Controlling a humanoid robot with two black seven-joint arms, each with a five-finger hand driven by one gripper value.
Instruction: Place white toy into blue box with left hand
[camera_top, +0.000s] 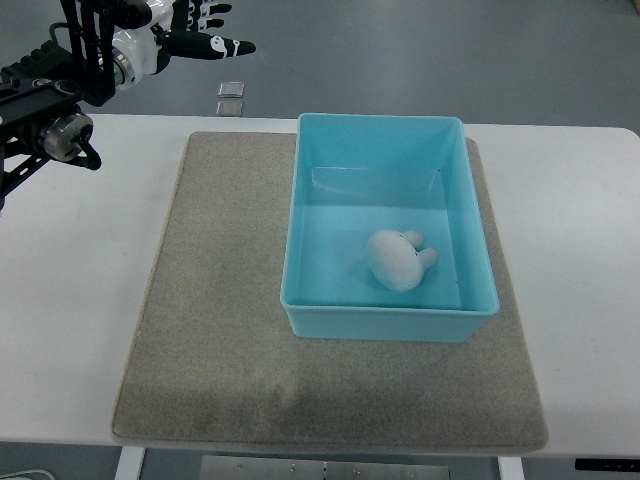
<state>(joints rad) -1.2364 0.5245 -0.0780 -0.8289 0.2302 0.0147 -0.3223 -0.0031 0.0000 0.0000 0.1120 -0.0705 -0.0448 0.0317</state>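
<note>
The left hand (190, 35) hovered with fingers (225, 45) spread and empty, well apart from the small white rounded plush-looking toy (398, 258) lying inside the light-blue plastic box (380, 325), which seemed light, soft, and best gripped around its round body.

left arm enters at upper left, wrist raised; left hand (195, 35) held high, fingers extended and relaxed, palm empty, pointing toward picture right
</note>
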